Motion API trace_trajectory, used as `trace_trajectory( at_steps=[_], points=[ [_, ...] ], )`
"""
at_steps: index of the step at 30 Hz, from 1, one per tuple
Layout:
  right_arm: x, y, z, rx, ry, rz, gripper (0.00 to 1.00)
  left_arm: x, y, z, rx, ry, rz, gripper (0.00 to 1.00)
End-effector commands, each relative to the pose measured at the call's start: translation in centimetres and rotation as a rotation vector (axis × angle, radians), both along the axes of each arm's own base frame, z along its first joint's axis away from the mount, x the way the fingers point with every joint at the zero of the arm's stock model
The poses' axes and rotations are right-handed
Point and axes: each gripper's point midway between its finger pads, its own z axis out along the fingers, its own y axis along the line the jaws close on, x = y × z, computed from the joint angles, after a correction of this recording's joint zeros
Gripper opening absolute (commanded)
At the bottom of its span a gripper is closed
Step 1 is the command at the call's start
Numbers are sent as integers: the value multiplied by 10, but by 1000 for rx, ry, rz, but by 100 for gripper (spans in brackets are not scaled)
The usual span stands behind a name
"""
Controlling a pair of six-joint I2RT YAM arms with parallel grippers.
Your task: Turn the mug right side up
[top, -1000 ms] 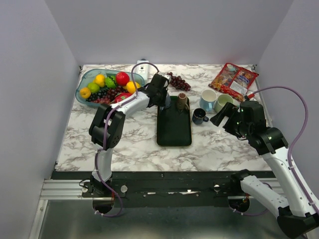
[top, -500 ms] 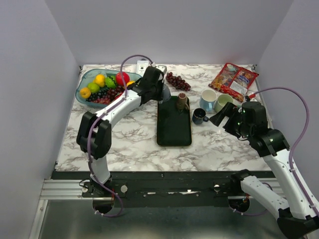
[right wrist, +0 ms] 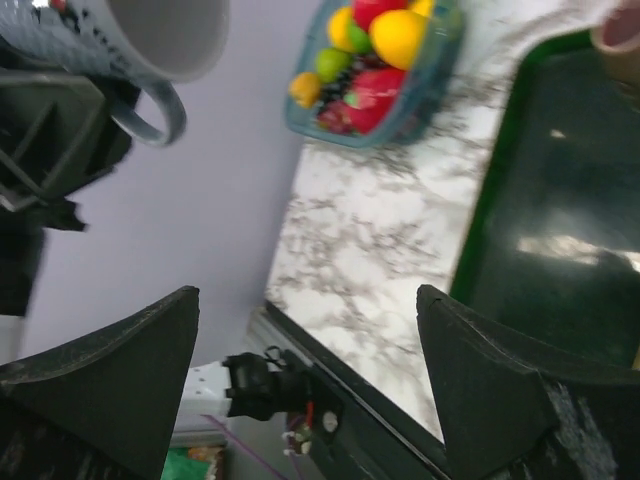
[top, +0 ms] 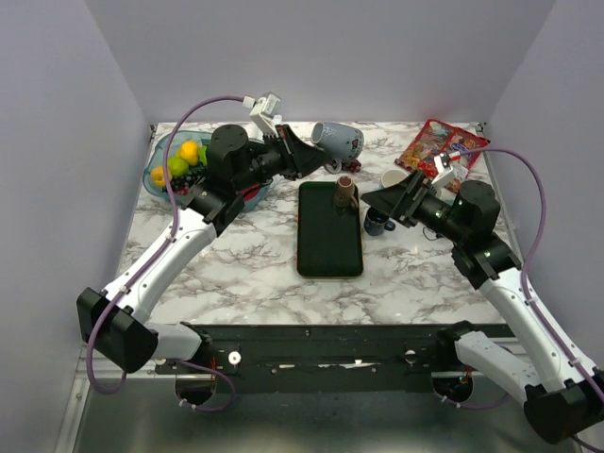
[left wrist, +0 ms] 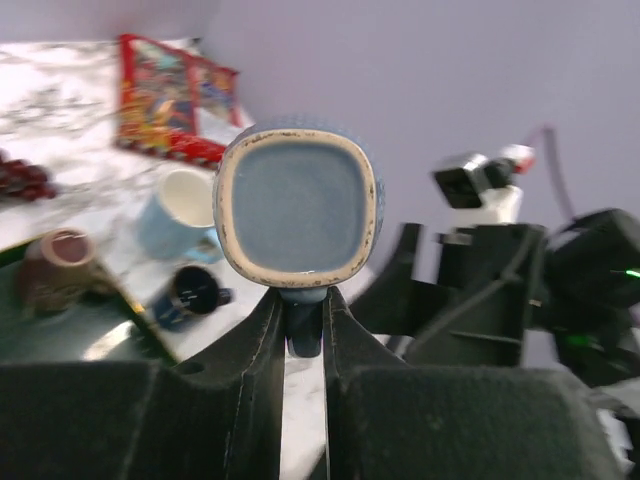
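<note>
The mug [top: 338,142] is blue-grey and speckled. My left gripper [top: 307,156] is shut on its handle and holds it in the air, tipped on its side, above the back of the table. In the left wrist view one round end of the mug [left wrist: 298,205] faces the camera, with the handle pinched between my fingers [left wrist: 260,350]. My right gripper [top: 382,200] is open and empty, right of the green tray [top: 329,247] and below the mug. The right wrist view shows the mug [right wrist: 130,35] at the top left, close to that gripper [right wrist: 310,370].
A brown cup [top: 345,192] stands on the tray's far end. A small dark mug [top: 376,223] and a light blue mug [top: 394,182] stand right of the tray. A snack bag [top: 436,146] lies at the back right. A fruit bowl [top: 175,162] stands at the back left.
My left arm has lifted the mug off the tray's back left corner, up and toward the back right. My right gripper has swung left toward the tray.
</note>
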Motion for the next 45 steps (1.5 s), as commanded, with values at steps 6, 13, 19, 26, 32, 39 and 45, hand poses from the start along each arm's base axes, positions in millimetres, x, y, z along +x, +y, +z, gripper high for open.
trace_trajectory(
  at_steps=[6,13,19,26,32,39,45],
  points=[
    [-9,28,134,196,-402,200,95,-61,0,110,-481,-49,-165,0],
    [-6,34,163,246,-473,224,89,-67,-3,134,-565,-38,-189,0],
    [-1,40,169,254,-481,222,78,-76,-15,143,-578,-56,-199,0],
    [-4,42,172,261,-483,230,64,-88,-31,142,-560,-86,-210,0],
    [-6,39,170,287,-472,213,45,-91,-36,140,-554,-89,-201,0],
    [-8,33,171,297,-483,175,1,-96,-39,136,-551,-88,-224,0],
    [-8,14,169,204,-500,60,1,-90,-36,122,-447,-127,-162,56]
  ],
)
